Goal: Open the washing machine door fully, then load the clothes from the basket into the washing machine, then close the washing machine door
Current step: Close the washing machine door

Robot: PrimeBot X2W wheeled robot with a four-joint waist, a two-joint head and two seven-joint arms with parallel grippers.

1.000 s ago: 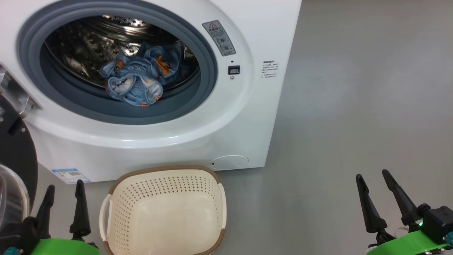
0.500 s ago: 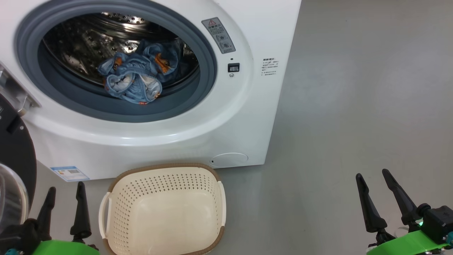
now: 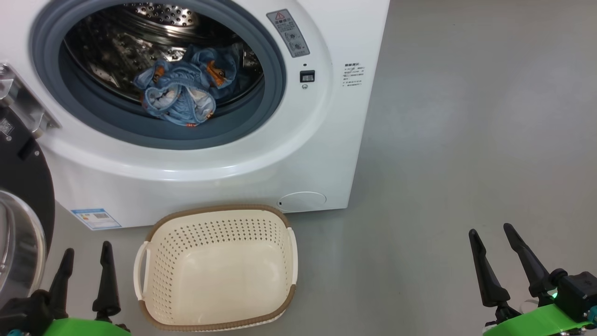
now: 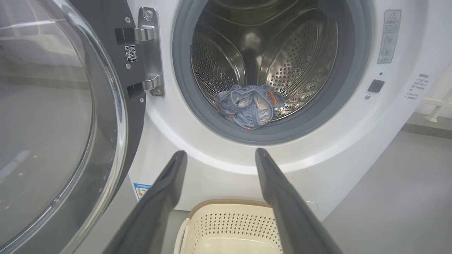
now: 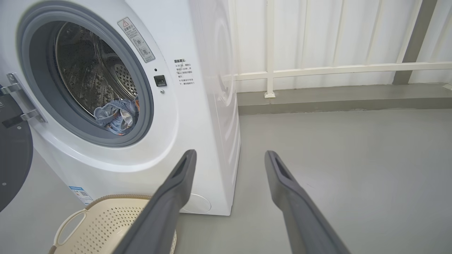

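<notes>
Snag risk at closing: clothes (image 3: 179,95) heaped at six o'clock of the drum (image 3: 140,42) mouth by the gasket (image 3: 186,138), door (image 3: 25,182) swung out at nine o'clock, basket (image 3: 214,212) bare, left pincer (image 3: 87,248) and right pincer (image 3: 489,229) spread, empty.

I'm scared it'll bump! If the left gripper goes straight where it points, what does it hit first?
The left gripper would probably meet the washing machine, its front just below the opening; depth is unclear.

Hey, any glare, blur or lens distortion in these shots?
Head view: sharp, with a soft glare band on the washing machine front. Left wrist view: hazy reflections across the washing machine door glass. Right wrist view: wide-angle bows the machine's corner edge.
</notes>
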